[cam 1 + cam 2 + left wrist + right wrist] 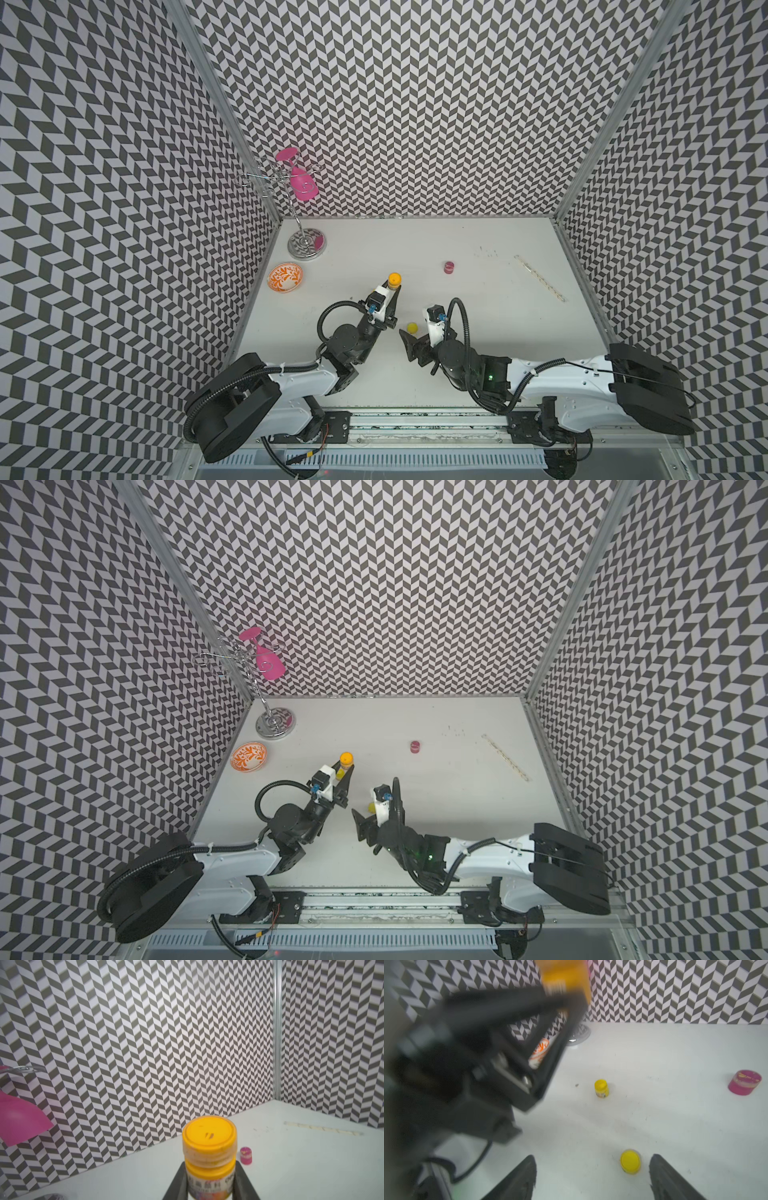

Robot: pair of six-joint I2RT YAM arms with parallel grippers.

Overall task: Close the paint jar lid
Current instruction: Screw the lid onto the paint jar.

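Farther from us than the right hand, the left hand (210,1165) is clamped on the paint jar (209,1155), held upright and clear of the table (291,1167), its orange lid (208,1133) sitting on the neck; how tight, we cannot tell. The right hand (592,1156) hangs low with jaws apart, a small yellow round piece (630,1161) on the table showing between its fingers (664,1176). From that hand the jar lies up, forward and to the left, so we judge any tightening must come down along the jar's upright axis.
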